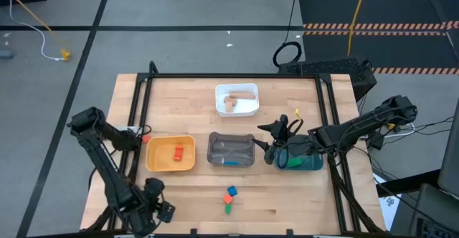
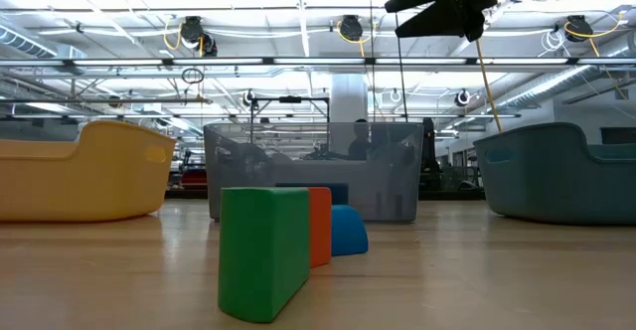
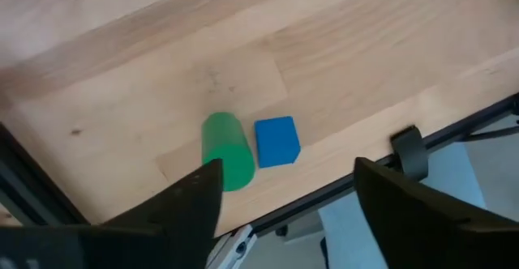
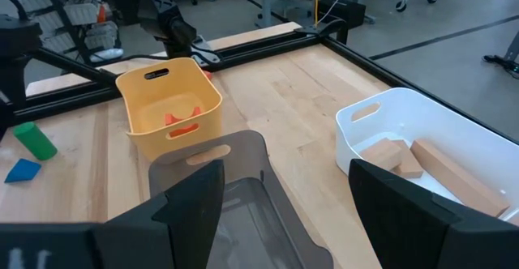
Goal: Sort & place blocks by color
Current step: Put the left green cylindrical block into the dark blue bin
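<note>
The table is pale butcher-block wood with visible grain, edged by black metal rails. Near its front edge lie three loose blocks, close together: a green block standing upright, a blue cuboid just beside it, and a red-orange block that shows between the green and blue ones in the low view. The left gripper sits at the table's front left corner, its dark jaws spread and grasping nothing, with the green and blue blocks ahead of it.

Three smooth plastic trays stand in a row across the middle: a yellow tray holding a red-orange block, a translucent grey tray with a blue block at its front wall, and a teal tray on the right. Behind them a white tray holds plain tan wooden blocks, long and square-edged.

The right gripper hangs above the gap between the grey and teal trays, jaws released and empty.
</note>
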